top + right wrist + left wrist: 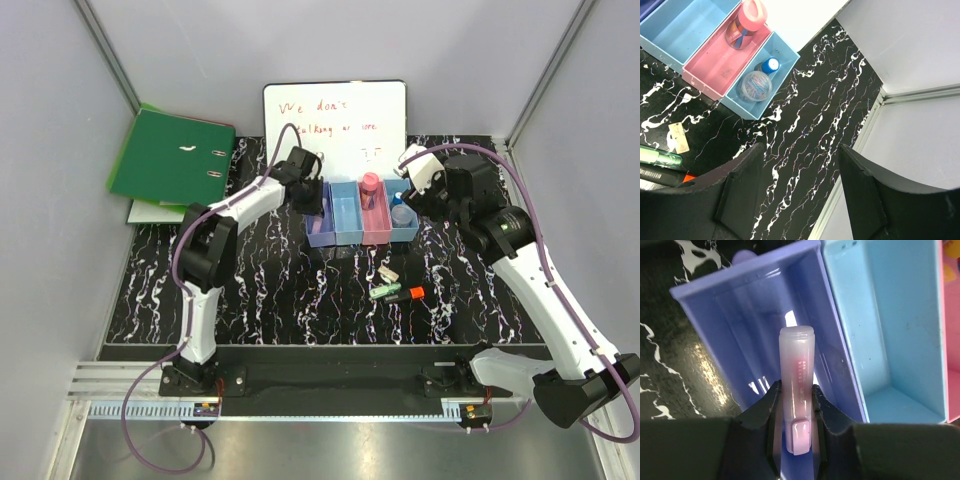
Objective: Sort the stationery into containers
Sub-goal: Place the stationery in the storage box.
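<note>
Green covers the ring binder (pixel 172 157) at the far left corner of the black marbled table (pixel 250 290). To its right, the left gripper (pixel 796 388) pinches a lilac marker (pixel 796 355) near its lower end. The marker's cap points into the purple bin (pixel 715 340), the first in a row of four joined bins in front of the whiteboard (pixel 335 115). Next come a light blue bin (pixel 347 215) and a pink bin (pixel 373 228) with a pink-capped piece (pixel 746 20) standing at its far end. The end bin (pixel 785 55) holds a blue-capped bottle (pixel 771 65) beside a round tub (pixel 755 86). Nearer the arms, a green highlighter (pixel 385 292) and an orange highlighter (pixel 410 294) lie loose on the table, close together, with a small tag (pixel 388 273) just behind. The right gripper (pixel 800 150) hangs spread wide, nothing between its fingers, right of the bins.
</note>
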You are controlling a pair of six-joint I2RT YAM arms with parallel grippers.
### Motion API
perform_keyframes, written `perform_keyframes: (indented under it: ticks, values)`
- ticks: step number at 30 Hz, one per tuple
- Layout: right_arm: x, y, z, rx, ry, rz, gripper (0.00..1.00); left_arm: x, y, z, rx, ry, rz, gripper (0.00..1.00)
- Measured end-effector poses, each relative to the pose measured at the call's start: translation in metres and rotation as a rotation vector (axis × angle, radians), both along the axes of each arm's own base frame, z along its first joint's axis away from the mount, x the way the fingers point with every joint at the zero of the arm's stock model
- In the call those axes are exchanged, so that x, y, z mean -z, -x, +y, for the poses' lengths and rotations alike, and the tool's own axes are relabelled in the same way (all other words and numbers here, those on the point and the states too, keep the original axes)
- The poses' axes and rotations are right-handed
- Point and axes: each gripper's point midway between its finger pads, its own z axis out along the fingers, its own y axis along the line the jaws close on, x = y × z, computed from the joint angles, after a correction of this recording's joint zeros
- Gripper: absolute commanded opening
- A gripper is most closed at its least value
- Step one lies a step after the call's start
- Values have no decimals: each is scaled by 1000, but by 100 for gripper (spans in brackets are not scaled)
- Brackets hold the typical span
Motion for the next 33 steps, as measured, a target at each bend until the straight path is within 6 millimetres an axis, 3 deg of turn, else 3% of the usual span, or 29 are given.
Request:
perform_keyframes:
  ticks: [4, 7, 10, 13, 16, 17, 23, 26, 27, 28, 33]
  values:
    - [0, 0, 0, 0, 0, 0, 68, -5, 0, 2, -9, -4, -12, 0]
    - [0, 0, 0, 1, 0, 0, 69, -11, -2, 4, -17, -6, -31, 15]
    - [0, 0, 0, 1, 0, -1, 69, -13, -4, 5, -21, -6, -38, 8]
    - [0, 0, -1, 5, 2, -2, 69, -13, -4, 5, -21, -5, -38, 20]
    - [0, 0, -1, 7, 3, -2, 69, -14, -4, 4, -20, -3, -41, 24]
    - [0, 0, -1, 6, 3, -2, 69, -14, -4, 4, -20, -3, -41, 33]
    - [0, 0, -1, 7, 3, -2, 69, -15, -5, 3, -14, 0, -45, 43]
    - [0, 0, -1, 7, 3, -2, 69, -16, -6, 3, -14, 3, -50, 42]
    - [0, 0, -1, 7, 3, -2, 69, -17, -7, 2, -13, 4, -53, 29]
    - [0, 0, -1, 8, 3, -2, 69, -17, -7, 2, -13, 5, -54, 24]
    - [0, 0, -2, 9, 3, -2, 69, -18, -7, 2, -7, 5, -56, 18]
